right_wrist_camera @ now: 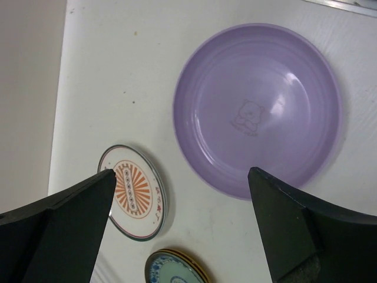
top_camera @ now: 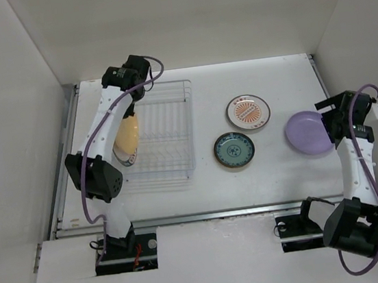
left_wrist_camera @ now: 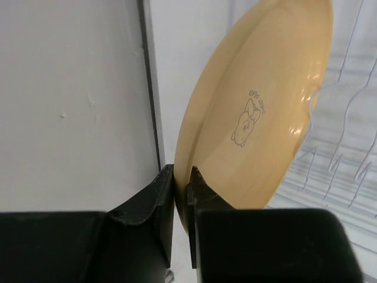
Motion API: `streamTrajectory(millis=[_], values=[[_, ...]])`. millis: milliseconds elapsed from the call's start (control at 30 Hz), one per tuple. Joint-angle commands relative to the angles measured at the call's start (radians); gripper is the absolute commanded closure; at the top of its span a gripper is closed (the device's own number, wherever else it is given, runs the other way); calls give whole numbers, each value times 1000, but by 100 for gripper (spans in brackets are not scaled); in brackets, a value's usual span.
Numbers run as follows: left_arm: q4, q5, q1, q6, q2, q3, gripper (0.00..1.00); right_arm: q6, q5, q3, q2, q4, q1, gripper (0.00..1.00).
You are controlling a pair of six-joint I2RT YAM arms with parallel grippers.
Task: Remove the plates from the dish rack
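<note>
Left claw (left_wrist_camera: 181, 177) pinching tan plate (left_wrist_camera: 259, 118) rim | right claw (right_wrist_camera: 181, 172) wide, empty

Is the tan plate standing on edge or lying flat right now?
On edge, tilted slightly: the left wrist view shows the tan plate rising steeply from the left pincer, which pinches its rim.

Bright, even, diffuse light from overhead; the white table (top_camera: 284, 185) and walls are near washed out. Shadows are soft and short, with a faint one at the near edge of the lavender plate (top_camera: 308, 134). Top view is sharp, with slight wide-angle bend at the walls. In the left wrist view the tan-yellow plate (left_wrist_camera: 259, 106) has glare patches near its right rim, the dish rack (left_wrist_camera: 347, 159) wires behind are blurred, and the left gripper (left_wrist_camera: 181, 177) is dark and soft. In the right wrist view plates are crisp and the right gripper (right_wrist_camera: 181, 171) is near-black, with little detail.
</note>
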Motion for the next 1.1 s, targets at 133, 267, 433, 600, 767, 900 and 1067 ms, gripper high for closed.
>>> streamTrajectory(millis=[133, 267, 433, 600, 767, 900, 1067], values=[[-15, -60, -42, -33, -57, 233, 100, -126, -65, 144, -26, 28, 47, 0], [29, -46, -54, -22, -92, 275, 100, -243, -247, 202, -17, 106, 126, 0], [143, 280, -42, -22, -169, 224, 100, -346, -553, 283, 124, 198, 407, 0], [146, 839, -20, 16, -146, 203, 100, -474, -603, 406, 307, 149, 640, 0], [126, 1005, -20, 39, -114, 169, 100, -495, -677, 429, 393, 187, 778, 11], [117, 1005, -20, 39, -95, 143, 100, -505, -631, 438, 424, 199, 873, 15], [117, 1028, -20, 48, -104, 114, 100, -495, -591, 449, 462, 222, 918, 41]])
